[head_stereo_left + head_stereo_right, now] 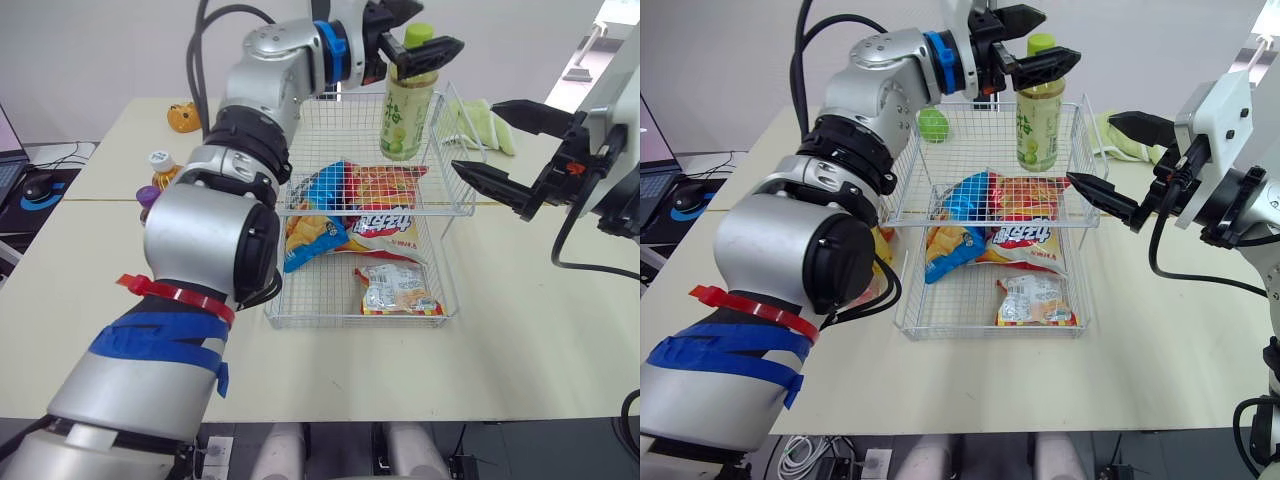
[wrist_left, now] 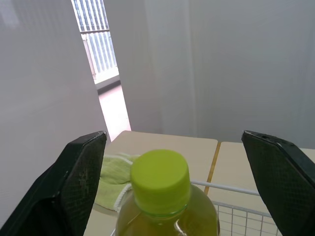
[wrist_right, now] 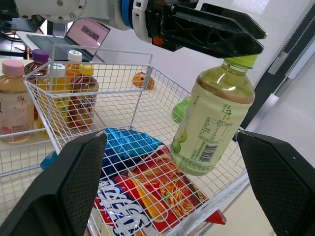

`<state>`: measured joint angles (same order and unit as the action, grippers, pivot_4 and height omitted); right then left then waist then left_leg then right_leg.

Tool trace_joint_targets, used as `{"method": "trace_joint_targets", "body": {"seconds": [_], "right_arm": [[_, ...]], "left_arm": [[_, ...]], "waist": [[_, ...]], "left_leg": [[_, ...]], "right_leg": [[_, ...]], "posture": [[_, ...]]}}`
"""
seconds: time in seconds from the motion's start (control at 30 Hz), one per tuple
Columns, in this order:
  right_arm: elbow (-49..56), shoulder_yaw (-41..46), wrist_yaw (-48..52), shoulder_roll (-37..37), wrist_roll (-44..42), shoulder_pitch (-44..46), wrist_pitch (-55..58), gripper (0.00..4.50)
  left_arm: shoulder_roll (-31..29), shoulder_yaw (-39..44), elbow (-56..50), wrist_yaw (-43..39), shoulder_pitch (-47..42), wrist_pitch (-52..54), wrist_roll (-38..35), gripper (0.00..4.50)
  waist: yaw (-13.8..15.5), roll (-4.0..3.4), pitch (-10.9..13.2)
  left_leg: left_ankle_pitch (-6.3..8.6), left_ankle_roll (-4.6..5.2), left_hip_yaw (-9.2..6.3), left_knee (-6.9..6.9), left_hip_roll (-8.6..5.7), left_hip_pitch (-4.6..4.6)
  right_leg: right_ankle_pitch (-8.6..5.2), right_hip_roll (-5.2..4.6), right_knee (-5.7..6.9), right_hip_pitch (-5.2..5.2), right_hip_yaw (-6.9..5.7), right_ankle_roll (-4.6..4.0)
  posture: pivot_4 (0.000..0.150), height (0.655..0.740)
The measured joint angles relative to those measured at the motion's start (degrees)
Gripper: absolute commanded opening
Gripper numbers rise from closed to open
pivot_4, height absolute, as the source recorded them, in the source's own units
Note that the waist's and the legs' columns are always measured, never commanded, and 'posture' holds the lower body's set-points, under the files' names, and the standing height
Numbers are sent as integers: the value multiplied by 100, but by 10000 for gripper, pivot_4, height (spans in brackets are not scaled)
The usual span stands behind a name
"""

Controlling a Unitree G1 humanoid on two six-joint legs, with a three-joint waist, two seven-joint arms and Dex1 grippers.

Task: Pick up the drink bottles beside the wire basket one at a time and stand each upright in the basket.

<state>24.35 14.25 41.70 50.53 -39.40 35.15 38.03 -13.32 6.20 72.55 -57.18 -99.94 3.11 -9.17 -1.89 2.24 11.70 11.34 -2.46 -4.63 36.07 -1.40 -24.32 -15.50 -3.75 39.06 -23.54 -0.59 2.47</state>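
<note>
Snack packet [image 1: 398,290], chip bags [image 1: 372,208], barcode-labelled green bottle [image 3: 211,120]

An office: laptop [image 3: 89,32], mouse [image 1: 38,186], pale desks [image 1: 540,350].

Left arm [image 1: 215,225] stretched far forward, elbow slightly bent, forearm angling toward robot's right. Left wrist [image 1: 330,48] roughly level. Left gripper [image 1: 440,25] at full reach, pointing right, two black fingers [image 2: 74,182] spread wide apart. Right arm [image 1: 612,130] comes in from right side. Right gripper [image 1: 475,135] sits nearer body than left gripper, points toward robot's left, fingers parted wide, one above other.
</note>
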Motion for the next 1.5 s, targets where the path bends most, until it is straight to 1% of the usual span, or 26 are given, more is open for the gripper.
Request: {"method": "trace_joint_targets", "body": {"seconds": [0.13,0.23,0.33,0.43,0.5,0.53,0.6,0.7,0.8,0.83,0.87,0.97,1.1,1.17,1.23,1.37,1.5], "right_arm": [[-121,-71,86,0,13,161,-27,45000],[-316,-192,177,-52,54,351,-153,45000],[-512,-279,254,-177,72,640,-296,45000],[-630,-382,493,-196,60,799,-406,45000],[-693,-507,708,-258,11,890,-417,45000],[-703,-521,769,-267,-9,891,-419,45000],[-763,-578,907,-338,-22,974,-415,45000],[-856,-683,986,-547,-17,1189,-463,45000],[-931,-791,1122,-699,-60,1335,-451,45000],[-933,-829,1164,-736,-79,1342,-450,45000],[-935,-906,1227,-832,-98,1343,-444,45000],[-905,-1091,1363,-1087,-239,1335,-394,45000],[-911,-1184,1602,-1223,-426,1400,-261,45000],[-920,-1221,1757,-1253,-566,1442,-152,45000],[-942,-1243,1922,-1287,-722,1484,-42,45000],[-981,-1343,2079,-1481,-882,1579,68,45000],[-1069,-1361,2155,-1579,-913,1604,113,45000]], "left_arm": [[-377,170,-300,-125,11,173,-114,44932],[-683,339,-649,-283,62,531,-312,44932],[-1001,454,-1351,-469,337,1028,-559,44932],[-1338,550,-2208,-474,890,1630,-776,44932],[-1729,644,-3180,-431,1582,2179,-980,44932],[-1875,733,-3418,-409,1815,2351,-1049,44932],[-2218,948,-4255,-165,2482,2794,-1215,44932],[-2573,1314,-5424,306,3219,3423,-1514,44932],[-2861,1974,-6390,917,3901,3904,-1808,44932],[-2935,2180,-6599,1077,4122,3997,-1869,44932],[-3045,2478,-6905,1299,4496,4133,-1940,44932],[-3266,3231,-7470,1629,5544,4420,-2065,44932],[-3449,4101,-7791,1817,6521,4532,-2226,44932],[-3476,4503,-7989,1887,7080,4451,-2221,44932],[-3334,4882,-8206,1911,7781,4252,-2216,44932],[-2664,5463,-8525,2009,9239,3614,-2090,44932],[-1703,5833,-8529,1945,10855,3112,-2064,44932]], "waist": [[-4,0,0],[-13,0,0],[-15,-3,-1],[-16,-3,-2],[-69,-7,-3],[-96,-6,-3],[-125,-7,-3],[-124,-7,-3],[-114,-7,-4],[-113,-7,-4],[-116,-8,-5],[-129,-8,-5],[-83,-6,-6],[-55,-6,-6],[-22,-7,-7],[17,-1,-14],[15,4,-19]], "left_leg": [[0,0,-1,0,1,0],[0,0,0,2,2,1],[-1,-1,-1,1,4,2],[-1,-1,-2,3,7,4],[-1,-1,0,2,13,8],[-1,-2,-5,2,16,8],[-1,-2,-9,3,19,8],[-1,-2,-12,6,25,7],[-1,-2,-11,6,26,11],[-1,-2,-10,6,28,16],[-1,-2,-8,3,28,25],[-1,-1,-4,0,36,38],[-1,-2,-1,2,58,39],[-1,-2,3,2,60,44],[0,-2,5,1,65,48],[0,-4,13,1,89,51],[1,-5,17,1,105,54]], "right_leg": [[0,0,0,0,0,0],[0,0,0,0,0,0],[0,0,2,0,0,0],[2,1,3,2,2,-3],[3,1,7,2,8,-5],[3,2,7,2,5,-6],[7,5,7,1,2,-11],[8,3,6,2,1,-13],[9,1,5,5,2,-12],[9,1,4,9,3,-11],[9,1,3,15,5,-12],[11,3,5,23,8,-14],[17,10,-1,27,4,-21],[18,9,-2,29,8,-22],[21,11,-5,30,8,-27],[33,30,-14,30,11,-43],[38,43,-13,28,14,-53]], "posture": [[1500,7400],[1500,7400],[1500,7400],[1500,7400],[1500,7400],[1500,7400],[1500,7400],[1500,7400],[1500,7400],[1500,7400],[1500,7400],[1500,7400],[1500,7400],[1500,7400],[1500,7400],[1500,7400],[1500,7400]]}}
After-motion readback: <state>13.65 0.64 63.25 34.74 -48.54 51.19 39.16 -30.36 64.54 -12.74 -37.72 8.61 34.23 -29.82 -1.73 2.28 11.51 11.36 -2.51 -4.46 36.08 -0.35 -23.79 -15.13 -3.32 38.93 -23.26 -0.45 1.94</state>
